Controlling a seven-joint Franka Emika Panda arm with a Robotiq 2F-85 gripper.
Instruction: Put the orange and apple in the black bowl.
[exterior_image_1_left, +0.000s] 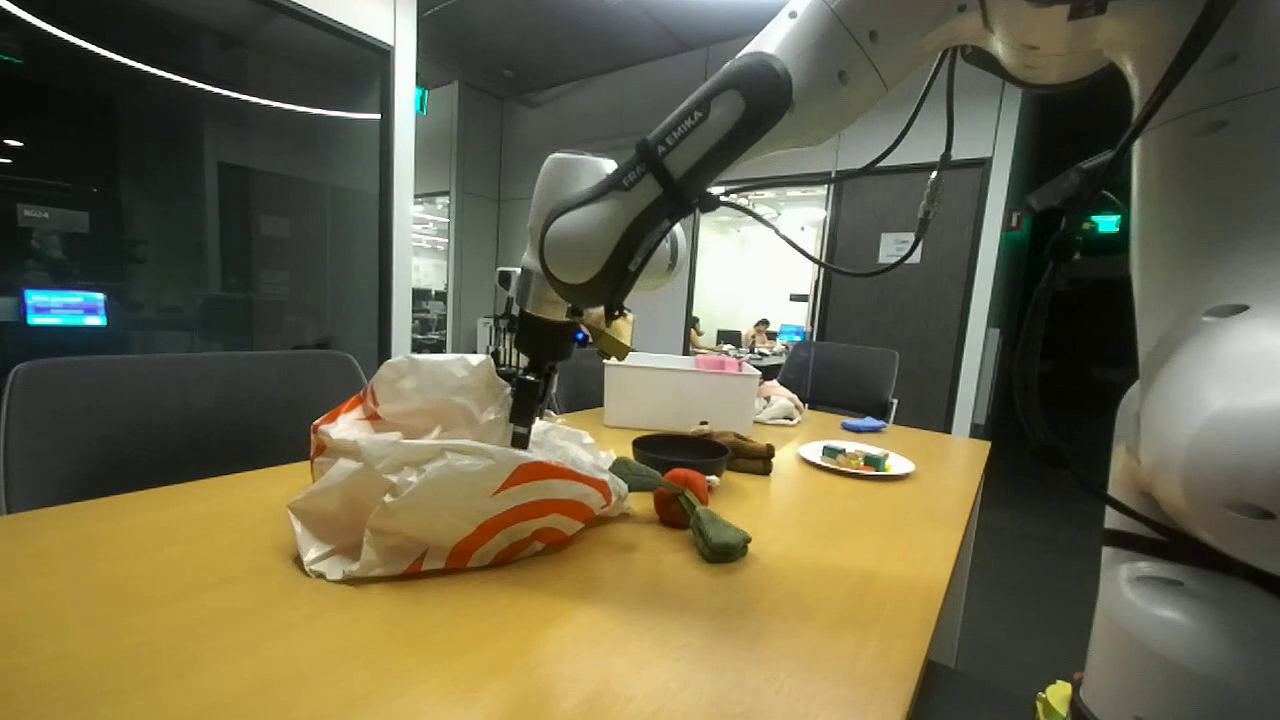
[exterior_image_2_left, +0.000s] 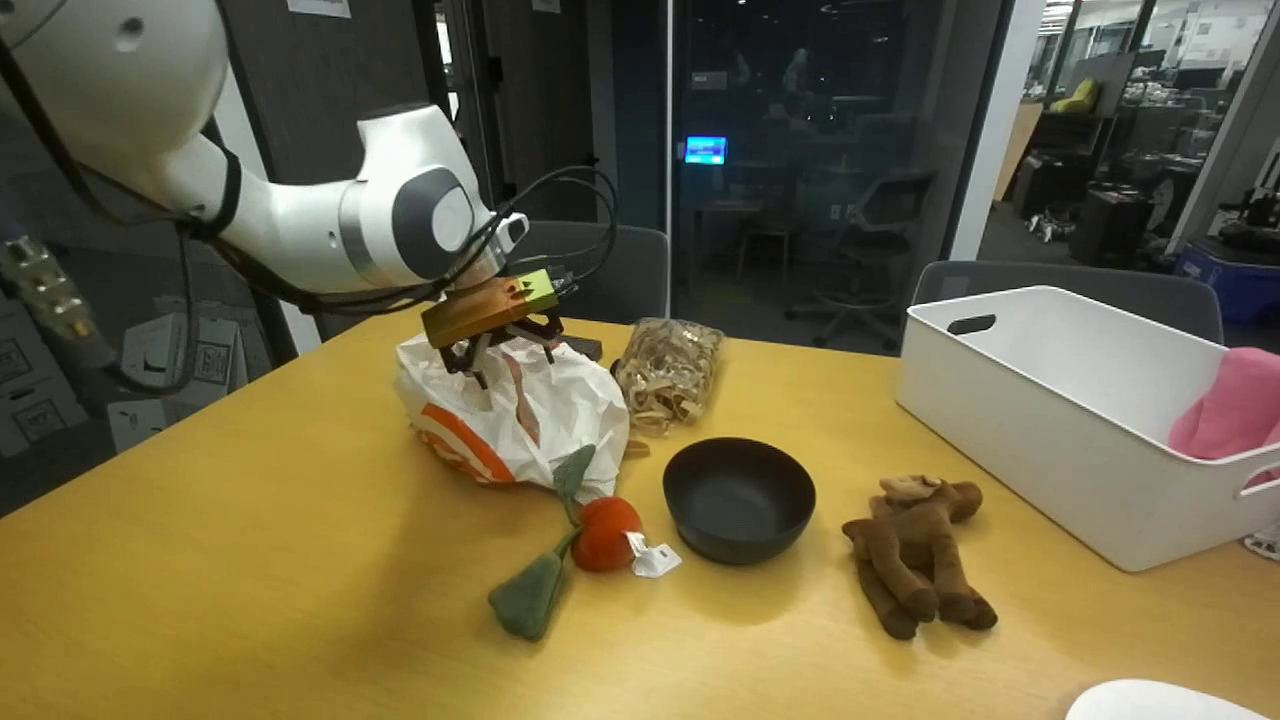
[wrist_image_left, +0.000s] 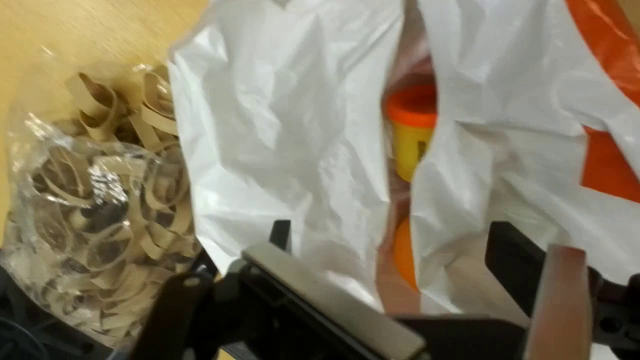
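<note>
An orange (wrist_image_left: 406, 255) shows partly through the opening of a white plastic bag (wrist_image_left: 300, 125) in the wrist view; the bag hides the rest of it. The black bowl (exterior_image_2_left: 740, 500) is upright and empty on the table; it also shows in an exterior view (exterior_image_1_left: 682, 452). My gripper (wrist_image_left: 392, 235) is open, its fingers apart on either side of the bag's opening. In an exterior view the gripper (exterior_image_2_left: 516, 370) is right over the bag; contact is unclear. A red round plush (exterior_image_2_left: 607, 534) with green leaves lies between bag and bowl; I cannot tell if it is the apple.
A yellow tub with orange lid (wrist_image_left: 412, 130) is inside the bag. A clear bag of tan bands (exterior_image_2_left: 668, 375) stands beside it. A brown plush animal (exterior_image_2_left: 920, 555), a white bin (exterior_image_2_left: 1040, 440) and a white plate (exterior_image_1_left: 856, 458) with small items are on the table.
</note>
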